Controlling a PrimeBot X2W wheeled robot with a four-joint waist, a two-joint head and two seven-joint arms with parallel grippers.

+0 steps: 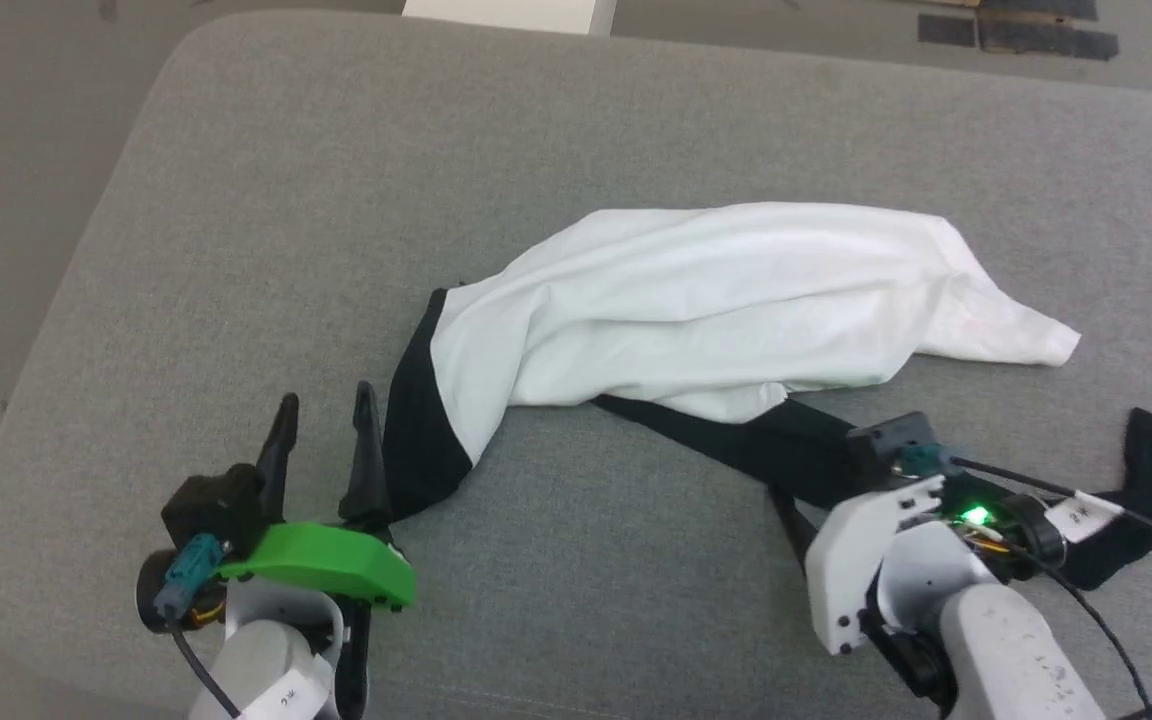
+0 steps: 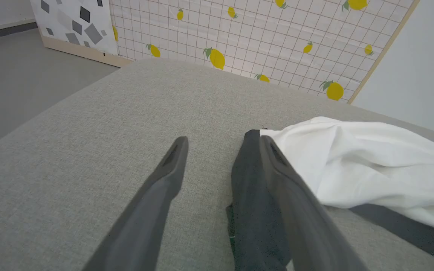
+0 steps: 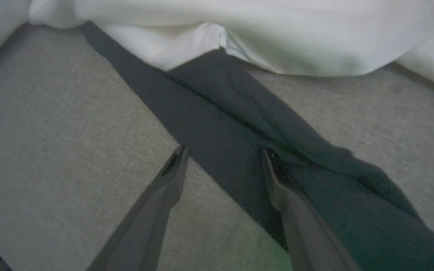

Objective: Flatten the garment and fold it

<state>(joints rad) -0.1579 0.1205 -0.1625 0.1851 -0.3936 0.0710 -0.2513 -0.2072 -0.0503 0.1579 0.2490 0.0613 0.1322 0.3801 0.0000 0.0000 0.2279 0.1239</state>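
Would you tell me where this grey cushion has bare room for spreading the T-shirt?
Bare: the strip between T-shirt and the far edge of the cushion; the left side beyond the left gripper. Crowded: near right, black fabric under right gripper.

Crumpled T-shirt across the grey cushion: white body heaped in a long ridge, black sleeves trailing flat toward left and right, probably twisted underneath.

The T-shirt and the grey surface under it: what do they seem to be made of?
The T-shirt: soft, thin cloth, probably cotton knit, matte; it slumps in loose folds. The grey surface: woven upholstery fabric, matte, perhaps padded; fine weave shows close up and its edges are rounded.
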